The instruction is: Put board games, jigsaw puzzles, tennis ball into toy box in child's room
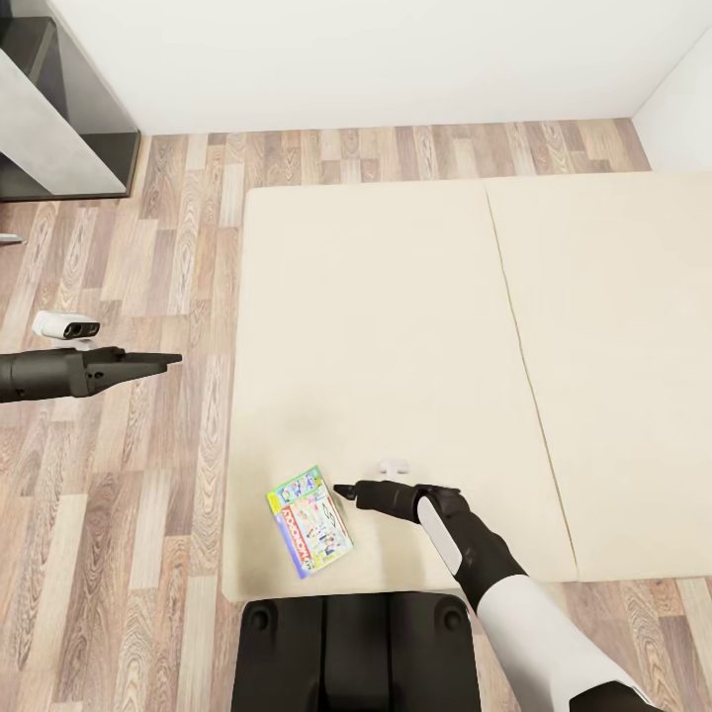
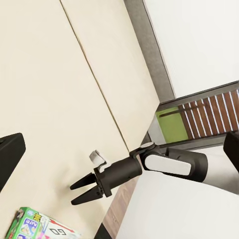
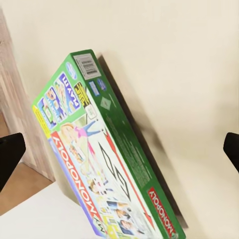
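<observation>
One of the board games, the green-white Monopoly box [image 1: 310, 521], lies flat near the front left corner of the beige bed [image 1: 396, 297]. My right gripper [image 1: 341, 489] hovers just to its right and above, open, and nothing is held. In the right wrist view the box [image 3: 99, 164] lies between the two spread fingertips [image 3: 10, 154]. The left wrist view shows the right gripper [image 2: 72, 195] with its fingers apart above the box [image 2: 35, 226]. My left gripper [image 1: 176, 359] hangs open over the wood floor, left of the bed.
A dark grey cabinet [image 1: 59, 109] stands at the far left by the white wall. Wood-plank floor [image 1: 129, 494] runs along the bed's left side. My own base [image 1: 356, 648] sits against the bed's front edge. A seam [image 1: 514, 326] splits the mattress.
</observation>
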Controlling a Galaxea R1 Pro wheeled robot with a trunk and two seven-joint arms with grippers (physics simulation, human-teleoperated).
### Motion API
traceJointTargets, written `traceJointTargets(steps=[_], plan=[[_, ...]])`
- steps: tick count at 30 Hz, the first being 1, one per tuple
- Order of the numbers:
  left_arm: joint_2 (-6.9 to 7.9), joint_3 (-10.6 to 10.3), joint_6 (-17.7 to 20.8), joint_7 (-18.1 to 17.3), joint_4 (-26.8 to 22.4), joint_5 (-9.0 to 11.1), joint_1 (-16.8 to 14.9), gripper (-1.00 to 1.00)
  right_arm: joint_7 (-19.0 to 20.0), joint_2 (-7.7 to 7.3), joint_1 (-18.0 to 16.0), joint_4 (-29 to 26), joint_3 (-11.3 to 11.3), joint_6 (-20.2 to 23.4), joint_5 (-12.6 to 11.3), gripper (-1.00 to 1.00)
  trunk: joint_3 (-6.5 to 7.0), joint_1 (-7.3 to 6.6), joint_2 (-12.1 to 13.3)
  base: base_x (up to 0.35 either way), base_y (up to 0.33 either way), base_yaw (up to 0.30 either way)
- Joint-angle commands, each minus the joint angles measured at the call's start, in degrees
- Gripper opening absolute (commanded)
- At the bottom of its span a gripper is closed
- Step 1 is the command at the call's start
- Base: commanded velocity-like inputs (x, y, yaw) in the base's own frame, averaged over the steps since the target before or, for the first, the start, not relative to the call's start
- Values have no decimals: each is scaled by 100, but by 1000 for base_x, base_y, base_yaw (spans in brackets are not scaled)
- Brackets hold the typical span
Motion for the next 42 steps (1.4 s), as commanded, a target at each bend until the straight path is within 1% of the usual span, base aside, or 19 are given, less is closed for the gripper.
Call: traceJointTargets(steps=[1,18,25,31,35,42], plan=[[2,-2,61,-22,-1,-2,-2,100,4,0,-2,-5,0,32,-24,100,-6,3,-8,0,0,0],[0,-2,61,-22,-1,-2,-4,100,55,15,-2,51,3,24,-38,100,-6,3,-8,0,0,0],[-1,-2,61,-22,-1,-2,-3,100,69,64,6,88,7,5,-43,100,-6,3,-8,0,0,0],[0,-2,61,-22,-1,-2,-2,100,206,136,20,92,8,-17,-57,100,-6,3,-8,0,0,0],[2,-2,61,-22,-1,-2,-1,100,407,188,31,172,9,-43,-57,100,-6,3,-8,0,0,0],[1,-2,61,-22,-1,-2,-4,100,560,208,33,234,9,-56,-44,100,-6,3,-8,0,0,0]])
